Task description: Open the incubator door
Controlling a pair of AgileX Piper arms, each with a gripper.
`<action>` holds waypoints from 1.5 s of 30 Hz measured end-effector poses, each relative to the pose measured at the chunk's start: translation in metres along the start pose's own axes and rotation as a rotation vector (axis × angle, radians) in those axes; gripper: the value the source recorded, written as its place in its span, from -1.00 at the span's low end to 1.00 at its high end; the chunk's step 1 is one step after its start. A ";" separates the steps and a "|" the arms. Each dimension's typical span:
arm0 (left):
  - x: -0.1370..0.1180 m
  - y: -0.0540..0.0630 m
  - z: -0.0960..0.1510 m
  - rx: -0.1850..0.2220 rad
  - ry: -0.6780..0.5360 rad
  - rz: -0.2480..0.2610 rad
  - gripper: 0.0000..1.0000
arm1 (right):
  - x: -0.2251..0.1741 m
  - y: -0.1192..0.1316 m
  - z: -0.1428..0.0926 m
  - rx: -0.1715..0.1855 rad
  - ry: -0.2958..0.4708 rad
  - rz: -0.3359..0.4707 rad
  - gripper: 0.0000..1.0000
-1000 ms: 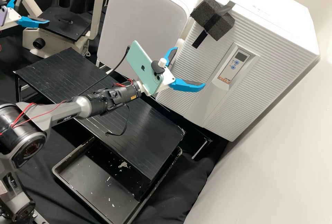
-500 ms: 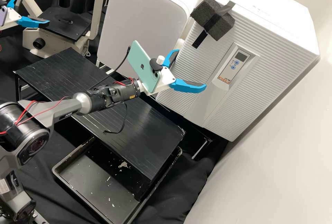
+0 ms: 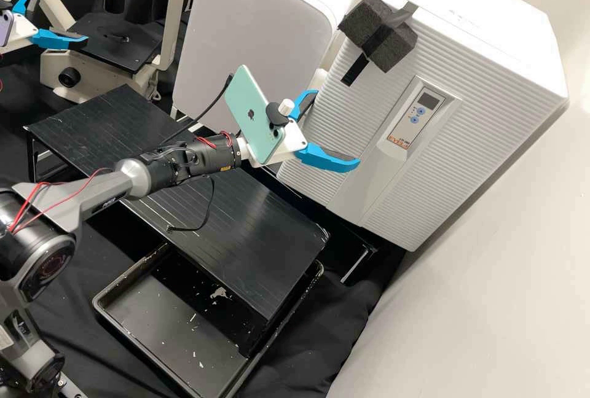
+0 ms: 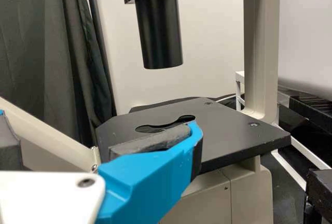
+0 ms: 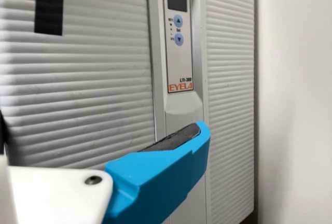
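My right gripper has shifted slightly; it and the left gripper are spread, empty, so the incubator door stays closed.

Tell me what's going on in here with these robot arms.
The job is opening the incubator. The right gripper is open and empty in front of its door, which looks closed. The left gripper, also open and empty, is by the microscope. Neither arm is holding anything.
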 end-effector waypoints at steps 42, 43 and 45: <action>0.000 0.000 0.000 0.000 0.000 0.000 1.00 | -0.008 -0.002 -0.012 0.016 0.018 -0.045 -1.00; 0.000 0.000 0.000 0.000 0.000 0.000 1.00 | -0.008 -0.003 -0.012 0.016 0.018 -0.048 -1.00; 0.000 0.000 0.000 0.000 0.000 0.000 1.00 | -0.008 -0.003 -0.012 0.017 0.019 -0.048 -1.00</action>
